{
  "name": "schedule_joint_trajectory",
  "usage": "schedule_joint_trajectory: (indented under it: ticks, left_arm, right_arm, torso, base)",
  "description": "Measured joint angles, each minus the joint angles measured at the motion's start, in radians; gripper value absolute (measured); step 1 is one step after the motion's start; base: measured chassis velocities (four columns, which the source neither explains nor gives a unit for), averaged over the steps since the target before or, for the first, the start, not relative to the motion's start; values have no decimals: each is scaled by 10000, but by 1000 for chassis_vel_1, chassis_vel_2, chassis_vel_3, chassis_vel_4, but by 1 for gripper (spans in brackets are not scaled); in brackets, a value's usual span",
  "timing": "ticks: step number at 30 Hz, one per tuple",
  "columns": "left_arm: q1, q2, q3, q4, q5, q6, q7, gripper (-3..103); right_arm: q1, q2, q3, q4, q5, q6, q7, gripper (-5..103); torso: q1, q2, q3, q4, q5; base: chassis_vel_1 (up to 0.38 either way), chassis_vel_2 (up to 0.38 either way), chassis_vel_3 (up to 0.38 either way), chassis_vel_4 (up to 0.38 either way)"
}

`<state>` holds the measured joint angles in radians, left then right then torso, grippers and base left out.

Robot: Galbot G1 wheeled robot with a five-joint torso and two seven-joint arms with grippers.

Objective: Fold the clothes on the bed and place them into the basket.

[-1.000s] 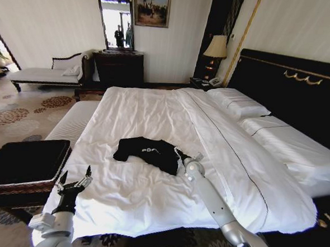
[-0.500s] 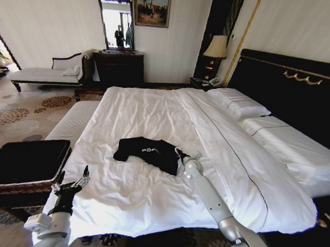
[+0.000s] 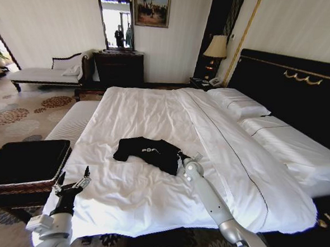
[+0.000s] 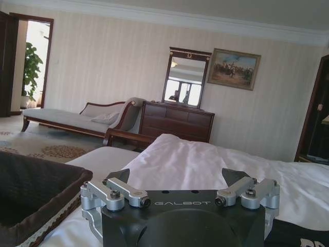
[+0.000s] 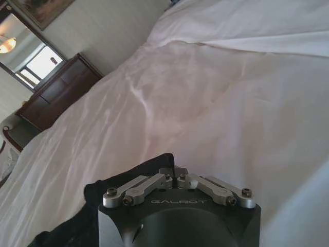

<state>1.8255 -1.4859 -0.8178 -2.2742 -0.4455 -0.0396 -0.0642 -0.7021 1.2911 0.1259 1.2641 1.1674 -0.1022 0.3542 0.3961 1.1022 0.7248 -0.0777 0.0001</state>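
Right tool: arm stretched forward across the bed, its tip at the near right edge of the black T-shirt. In the right wrist view the fingers are drawn together with black cloth bunched at their tips; it appears pinched on the shirt's edge, though the contact point itself is partly hidden.

Left tool: raised and pointing forward about level at the bed's near left corner, fingers spread wide, holding nothing, well apart from the shirt.

The T-shirt lies crumpled mid-bed on the white sheet (white lettering facing up). The basket stands just left of the bed, beside the left tool. Pillows and the black headboard lie to the right; nothing stands between shirt and basket.
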Motion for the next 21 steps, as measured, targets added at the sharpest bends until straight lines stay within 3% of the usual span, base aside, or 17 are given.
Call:
schedule_joint_trajectory:
  ticks: [5,7,8,11,17,21]
  left_arm:
    - [-940,358,14,805,-362,479,11,100]
    - [-1662,686,31,1307,-968,1035,-14,100]
    - [-1662,686,31,1307,-968,1035,-14,100]
    - [-2707,1458,175,2117,-1964,1707,-118,100]
    - [-3798,2172,583,3333,-2617,1879,-89,100]
    - [-4632,2510,774,4090,-3484,1972,-105,100]
  right_arm:
    - [-139,-130,-102,327,-1048,704,-990,0]
    - [-306,-164,-131,553,-1285,848,-1150,0]
    - [-306,-164,-131,553,-1285,848,-1150,0]
    - [-537,-169,-146,781,-1388,1113,-1300,0]
    - [-735,-179,-127,981,-1483,1649,-1780,0]
    - [-829,-240,-123,1106,-1504,1752,-1921,0]
  torso:
    - [0,0,0,-1,-3]
    - [0,0,0,-2,-4]
    - [0,0,0,-2,-4]
    - [0,0,0,-4,0]
    - [1,0,0,0,-2]
    - [1,0,0,-2,-3]
  base:
    - [0,0,0,0]
    - [0,0,0,0]
    - [0,0,0,0]
    - [0,0,0,0]
    - [0,0,0,0]
    - [0,0,0,0]
